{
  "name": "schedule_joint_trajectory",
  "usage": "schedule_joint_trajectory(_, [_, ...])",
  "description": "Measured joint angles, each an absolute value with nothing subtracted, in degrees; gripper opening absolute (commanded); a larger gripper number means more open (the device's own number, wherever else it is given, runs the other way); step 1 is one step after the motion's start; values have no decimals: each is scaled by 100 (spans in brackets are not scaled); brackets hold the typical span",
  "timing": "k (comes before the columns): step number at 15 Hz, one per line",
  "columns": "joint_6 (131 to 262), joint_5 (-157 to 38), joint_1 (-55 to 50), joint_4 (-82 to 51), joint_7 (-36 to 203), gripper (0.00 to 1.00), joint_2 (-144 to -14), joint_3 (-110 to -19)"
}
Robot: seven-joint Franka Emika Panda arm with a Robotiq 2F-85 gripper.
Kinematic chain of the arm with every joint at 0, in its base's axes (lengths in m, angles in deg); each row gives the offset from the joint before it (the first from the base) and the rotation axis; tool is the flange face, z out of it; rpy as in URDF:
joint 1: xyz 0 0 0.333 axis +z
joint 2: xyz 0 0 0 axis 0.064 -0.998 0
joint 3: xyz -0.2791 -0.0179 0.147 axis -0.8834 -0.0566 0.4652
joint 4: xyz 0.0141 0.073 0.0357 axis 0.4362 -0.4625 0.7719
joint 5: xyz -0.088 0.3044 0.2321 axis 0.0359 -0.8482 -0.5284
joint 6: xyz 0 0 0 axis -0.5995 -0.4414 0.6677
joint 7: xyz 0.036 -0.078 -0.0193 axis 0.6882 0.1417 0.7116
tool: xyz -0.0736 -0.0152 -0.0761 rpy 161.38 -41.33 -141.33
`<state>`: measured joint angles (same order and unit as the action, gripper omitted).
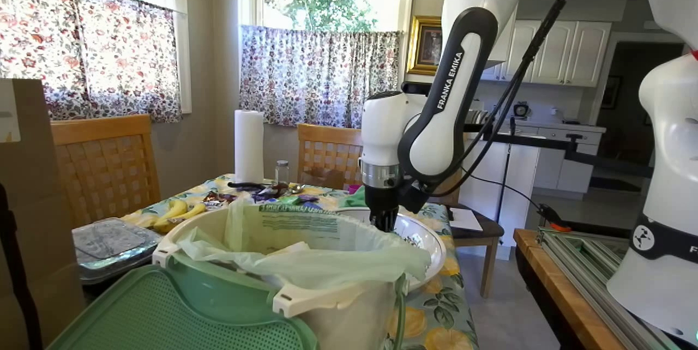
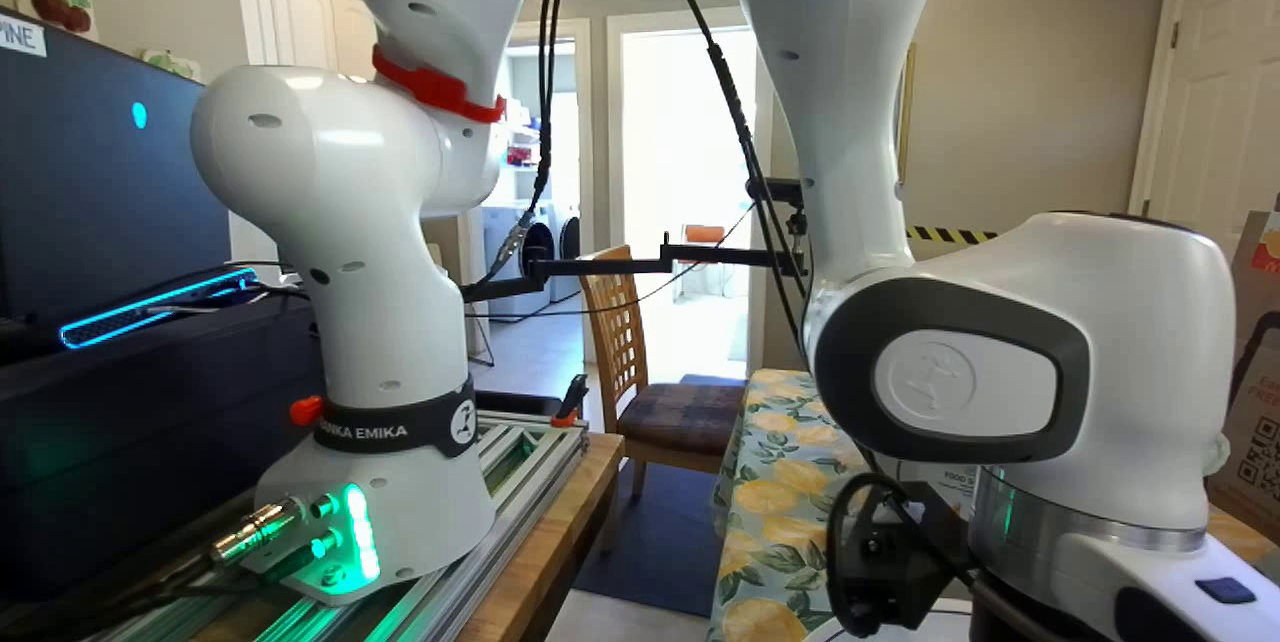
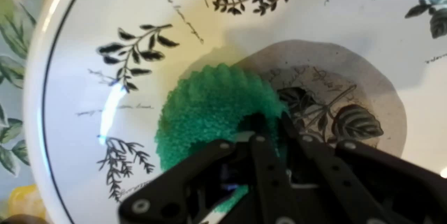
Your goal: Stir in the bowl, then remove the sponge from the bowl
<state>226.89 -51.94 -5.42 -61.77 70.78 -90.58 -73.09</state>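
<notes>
The wide bowl, white with dark herb drawings, stands on the flowered tablecloth. Its right part shows in an exterior view, behind the lined bin, and a sliver of rim shows in an exterior view. A green, scallop-edged sponge lies in the bowl in the wrist view; it is hidden in both exterior views. My gripper points down into the bowl, also seen in an exterior view. Its fingertips are close together at the sponge's right edge, with green sponge between them. The exact contact is dark and blurred.
A bin with a translucent liner and a green perforated panel stand in front of the bowl. A paper towel roll, a glass jar, bananas and a foil-covered tray are on the table.
</notes>
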Motion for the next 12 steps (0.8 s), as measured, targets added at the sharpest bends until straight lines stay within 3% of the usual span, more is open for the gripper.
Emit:
schedule_joint_trajectory(5, [23354,-6115,-784,-6207,7214,3,-9120,-6873])
schedule_joint_trajectory(12, [23523,-6901,-1676,-6206,7851,3,-9138,-5526])
